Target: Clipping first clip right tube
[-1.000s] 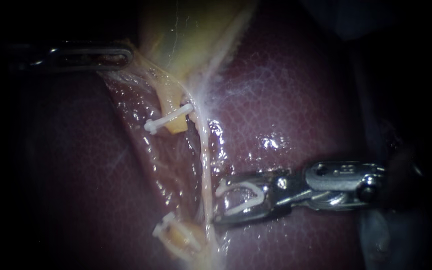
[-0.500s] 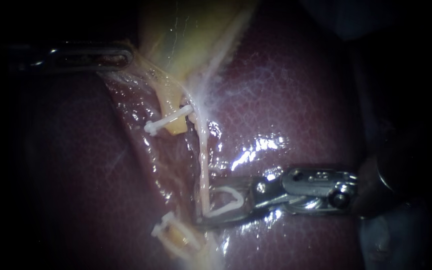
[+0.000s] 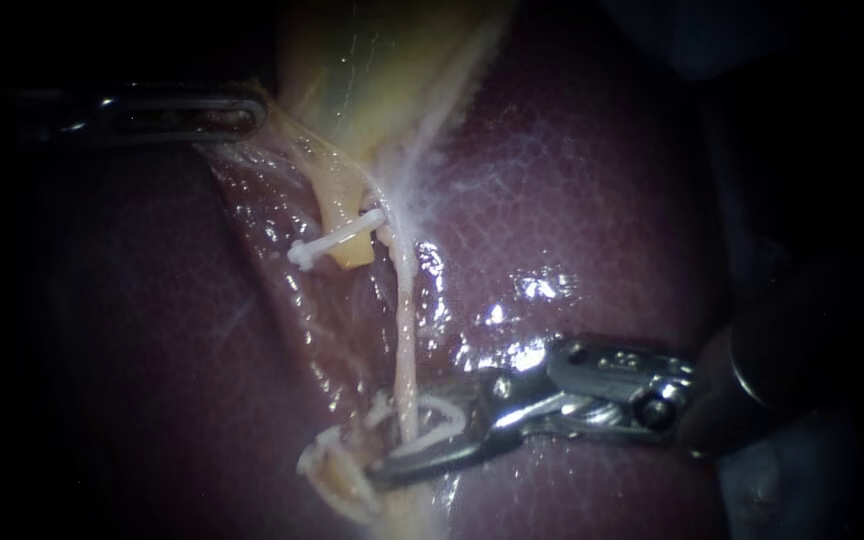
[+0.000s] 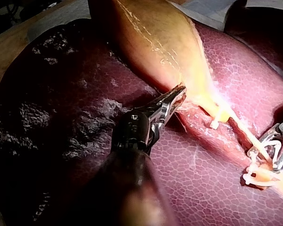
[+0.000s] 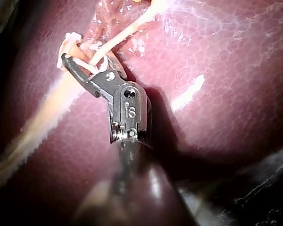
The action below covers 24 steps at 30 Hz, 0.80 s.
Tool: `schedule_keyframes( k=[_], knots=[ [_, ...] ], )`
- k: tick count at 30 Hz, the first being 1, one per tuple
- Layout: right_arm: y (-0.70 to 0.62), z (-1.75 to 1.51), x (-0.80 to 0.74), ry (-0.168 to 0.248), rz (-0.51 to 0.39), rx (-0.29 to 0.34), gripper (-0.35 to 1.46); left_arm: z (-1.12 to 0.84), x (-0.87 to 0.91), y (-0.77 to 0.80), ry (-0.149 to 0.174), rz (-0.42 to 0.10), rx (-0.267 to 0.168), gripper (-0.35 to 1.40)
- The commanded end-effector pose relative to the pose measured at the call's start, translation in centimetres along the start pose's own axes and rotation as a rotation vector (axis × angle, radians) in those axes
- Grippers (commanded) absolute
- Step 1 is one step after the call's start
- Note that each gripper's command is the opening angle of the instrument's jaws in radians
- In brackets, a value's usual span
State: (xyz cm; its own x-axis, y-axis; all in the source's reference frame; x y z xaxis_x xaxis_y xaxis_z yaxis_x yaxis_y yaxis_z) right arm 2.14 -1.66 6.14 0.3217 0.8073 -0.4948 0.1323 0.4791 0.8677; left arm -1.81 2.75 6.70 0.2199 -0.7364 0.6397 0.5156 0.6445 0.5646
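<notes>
A thin pale right tube (image 3: pixel 404 320) runs down over the liver (image 3: pixel 592 200). My right instrument (image 3: pixel 397 437) comes in from the right. Its jaws hold a white clip (image 3: pixel 444 418), and the tube passes between the clip's legs. The right wrist view shows the same: the jaws (image 5: pixel 80 59) with the clip around the tube (image 5: pixel 125 32). My left instrument (image 3: pixel 252 112) at the upper left is shut on a fold of tissue at the edge of the yellow gallbladder (image 3: pixel 372 60) and holds it taut. In the left wrist view its jaws (image 4: pixel 175 96) pinch that same edge.
To the left of the tube, a white clip (image 3: pixel 337 240) sits across a yellow stump. Another clip (image 3: pixel 320 462) closes a second stump lower down, right beside my right instrument's jaw tips. Wet, shiny membrane lies between the two stumps.
My right instrument has moved left and down along the liver. Its clip was beside the tube and now straddles it, and the jaws stand closer together. The left instrument has held still.
</notes>
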Motion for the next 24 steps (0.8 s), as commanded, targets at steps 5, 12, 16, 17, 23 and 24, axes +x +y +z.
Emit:
schedule_keyframes(
  k=[5, 12, 16, 17, 23, 24],
  knots=[
    [-0.17, 0.02, 0.10, 0.022, 0.016, 0.072, 0.49, 0.00, 0.00, 0.00, 0.000, 0.000, 0.000, -0.35],
    [-0.34, -0.01, 0.26, 0.044, 0.019, 0.113, 0.47, 0.00, 0.00, 0.00, 0.000, 0.000, 0.000, -0.35],
    [-0.34, -0.04, 0.25, 0.044, 0.019, 0.115, 0.37, 0.00, 0.01, 0.00, 0.000, 0.000, 0.000, -0.35],
    [-0.33, -0.05, 0.24, 0.045, 0.019, 0.113, 0.33, 0.00, 0.01, 0.00, 0.000, 0.000, 0.000, -0.35],
    [-0.28, -0.12, 0.21, 0.041, 0.030, 0.118, 0.08, 0.00, 0.01, 0.00, 0.000, 0.000, 0.000, -0.35],
    [-0.27, -0.13, 0.21, 0.041, 0.030, 0.118, 0.04, 0.00, 0.01, 0.00, 0.000, 0.000, 0.000, -0.35]
  ],
)
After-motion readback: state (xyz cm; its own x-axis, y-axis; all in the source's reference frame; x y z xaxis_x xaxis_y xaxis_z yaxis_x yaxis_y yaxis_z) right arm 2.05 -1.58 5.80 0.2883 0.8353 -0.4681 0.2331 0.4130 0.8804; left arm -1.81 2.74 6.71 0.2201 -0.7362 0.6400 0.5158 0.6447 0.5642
